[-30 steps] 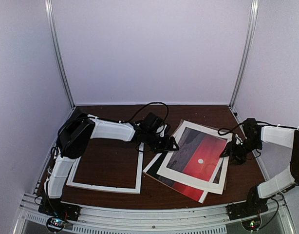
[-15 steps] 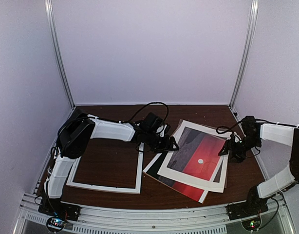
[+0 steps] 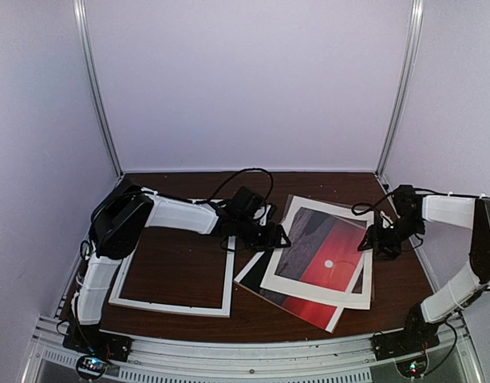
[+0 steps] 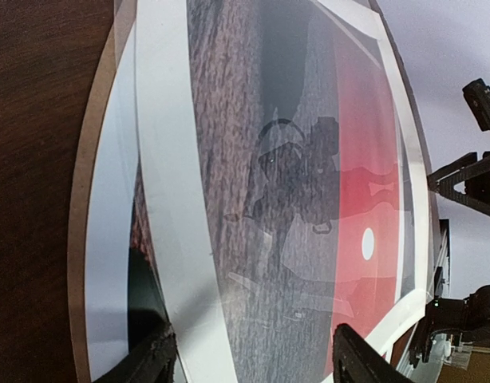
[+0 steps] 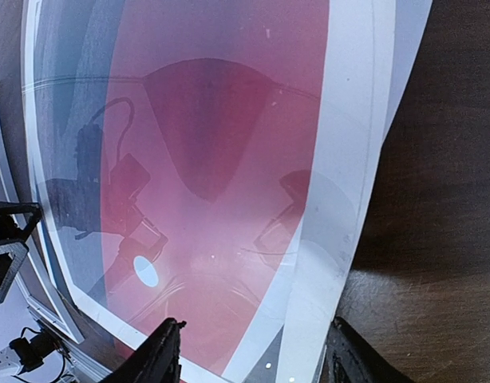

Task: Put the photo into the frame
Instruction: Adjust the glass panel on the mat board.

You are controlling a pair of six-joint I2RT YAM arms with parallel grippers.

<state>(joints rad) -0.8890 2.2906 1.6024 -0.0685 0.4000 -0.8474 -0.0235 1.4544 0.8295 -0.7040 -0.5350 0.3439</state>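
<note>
Soft, even light with a lilac tint on the walls (image 3: 245,80), and the shadows are pretty faint. Top view's a bit mushy. Both wrist views bend hard at the edges, and the glossy sheet (image 4: 293,199) throws back dark reflections.

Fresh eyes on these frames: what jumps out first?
The red sunset photo with its small white sun, lying right of centre under a white mat and a glossy clear sheet full of reflections. Next, the empty white frame flat on the dark table at the left. The left gripper and right gripper sit at opposite sides of that stack, jaws open.
</note>
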